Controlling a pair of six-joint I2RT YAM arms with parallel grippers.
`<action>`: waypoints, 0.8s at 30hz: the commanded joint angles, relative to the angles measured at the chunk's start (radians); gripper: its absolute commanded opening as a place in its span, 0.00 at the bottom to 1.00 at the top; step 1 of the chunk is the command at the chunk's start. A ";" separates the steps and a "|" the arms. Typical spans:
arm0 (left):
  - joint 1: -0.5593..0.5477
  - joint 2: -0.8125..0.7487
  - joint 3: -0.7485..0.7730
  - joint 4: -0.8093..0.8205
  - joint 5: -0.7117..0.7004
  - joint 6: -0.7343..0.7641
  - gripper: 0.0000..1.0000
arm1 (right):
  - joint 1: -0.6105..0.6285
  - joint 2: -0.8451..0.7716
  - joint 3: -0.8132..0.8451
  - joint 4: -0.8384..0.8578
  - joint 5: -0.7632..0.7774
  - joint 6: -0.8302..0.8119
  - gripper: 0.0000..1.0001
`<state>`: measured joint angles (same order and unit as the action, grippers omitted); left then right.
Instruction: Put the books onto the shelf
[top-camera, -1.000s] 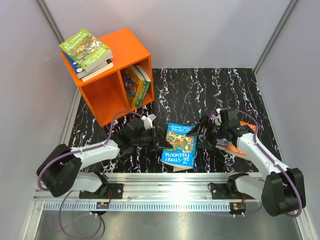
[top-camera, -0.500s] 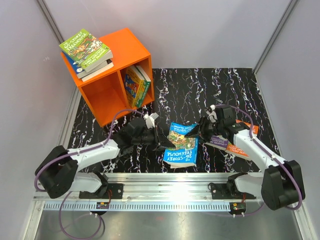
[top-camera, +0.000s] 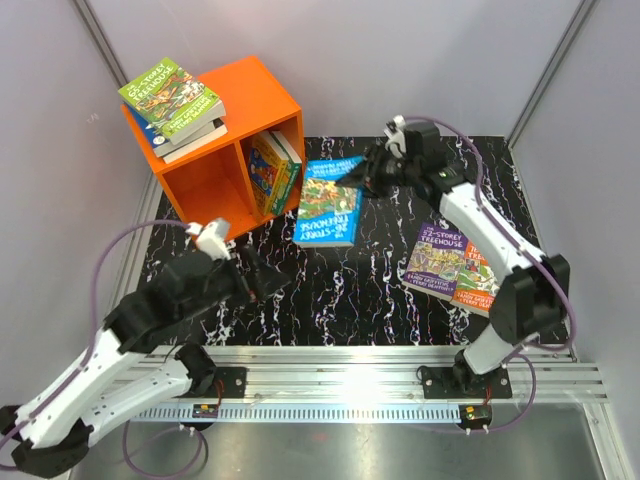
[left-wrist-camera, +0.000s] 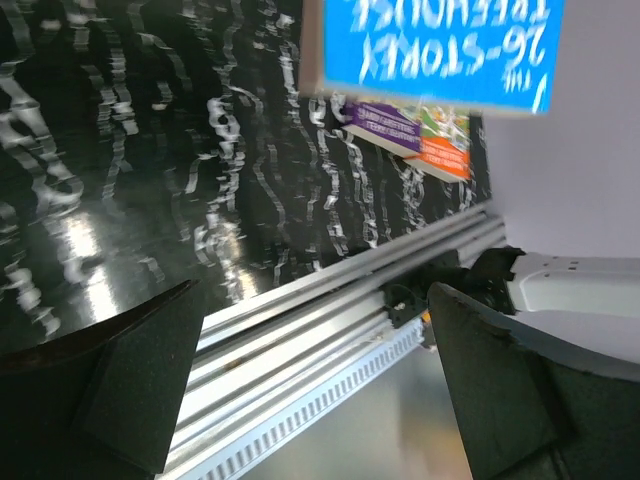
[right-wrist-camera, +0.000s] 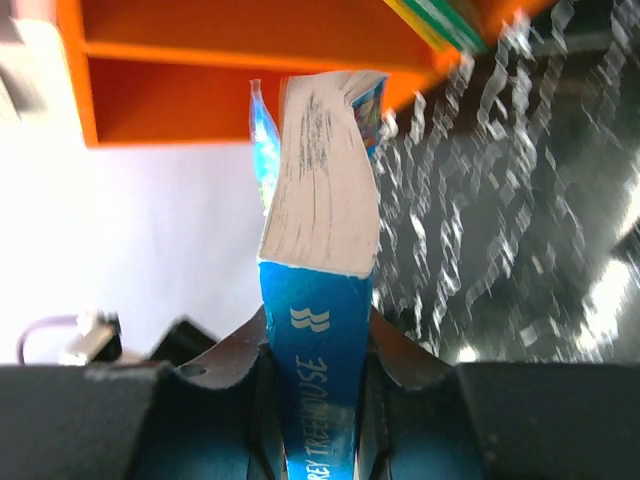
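Note:
My right gripper (top-camera: 366, 176) is shut on a blue Treehouse book (top-camera: 328, 200) and holds it in the air just right of the orange shelf (top-camera: 205, 195). In the right wrist view the book's spine (right-wrist-camera: 318, 360) is pinched between the fingers, with the shelf (right-wrist-camera: 250, 40) ahead. Several books (top-camera: 273, 172) stand in the shelf's right compartment and a stack (top-camera: 172, 100) lies on its top. A purple book (top-camera: 438, 256) and an orange book (top-camera: 482, 284) lie flat at the right. My left gripper (top-camera: 266, 281) is open and empty, high over the mat at the front left.
The black marbled mat (top-camera: 350, 290) ends at a metal rail (top-camera: 340, 362) at the near edge, also seen between my left fingers (left-wrist-camera: 120, 370). Grey walls close in the left, back and right. The shelf's left compartment (top-camera: 195, 185) holds nothing that I can see.
The right gripper shut on the blue book and carried it up and back toward the shelf. The left gripper let go of it, opened wide and drew back to the left.

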<state>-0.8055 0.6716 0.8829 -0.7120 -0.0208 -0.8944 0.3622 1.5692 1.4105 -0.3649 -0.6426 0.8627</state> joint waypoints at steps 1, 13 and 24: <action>0.002 -0.130 0.031 -0.285 -0.174 -0.020 0.99 | 0.112 0.122 0.215 0.041 0.078 -0.002 0.00; 0.000 -0.385 0.103 -0.627 -0.251 -0.190 0.99 | 0.257 0.469 0.818 -0.202 0.403 -0.201 0.00; 0.000 -0.371 0.148 -0.682 -0.243 -0.196 0.99 | 0.299 0.589 0.951 -0.134 0.636 -0.243 0.00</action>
<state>-0.8051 0.2787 0.9966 -1.3602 -0.2440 -1.0782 0.6460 2.2208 2.3943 -0.6548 -0.1108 0.6281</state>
